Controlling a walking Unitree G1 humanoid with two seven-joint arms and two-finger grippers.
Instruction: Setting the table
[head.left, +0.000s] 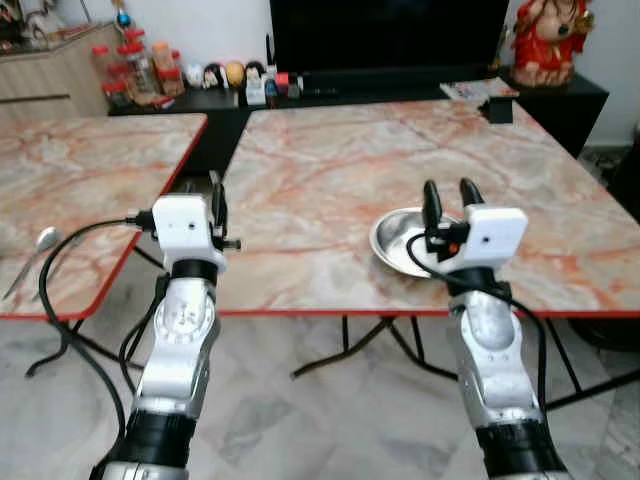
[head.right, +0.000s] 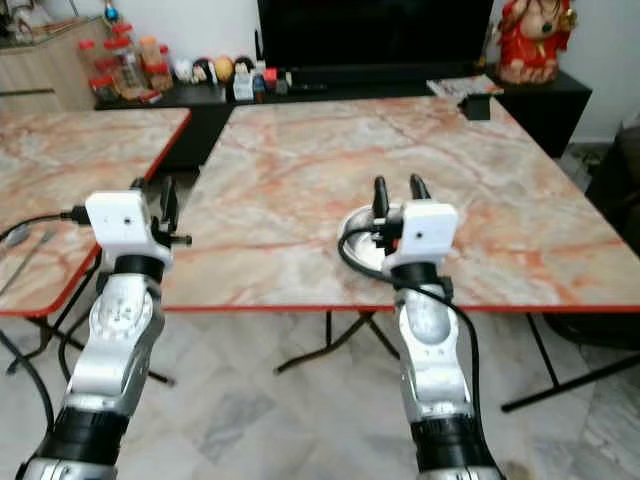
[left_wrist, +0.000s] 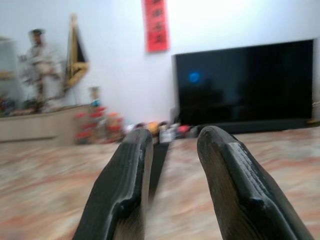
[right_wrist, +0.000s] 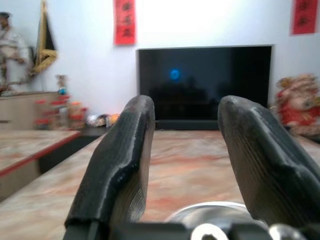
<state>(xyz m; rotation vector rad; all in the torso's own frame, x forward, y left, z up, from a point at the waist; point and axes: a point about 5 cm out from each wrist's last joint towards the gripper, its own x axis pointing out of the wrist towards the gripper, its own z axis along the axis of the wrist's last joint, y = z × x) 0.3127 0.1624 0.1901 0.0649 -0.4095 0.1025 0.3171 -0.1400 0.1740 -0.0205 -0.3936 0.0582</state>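
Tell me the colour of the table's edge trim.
Red, clearest in the left eye view along the table front edge.

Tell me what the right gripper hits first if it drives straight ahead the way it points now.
Probably nothing nearby: the right gripper is open above the steel bowl, aimed level over the marble table toward the television. Depth is unclear.
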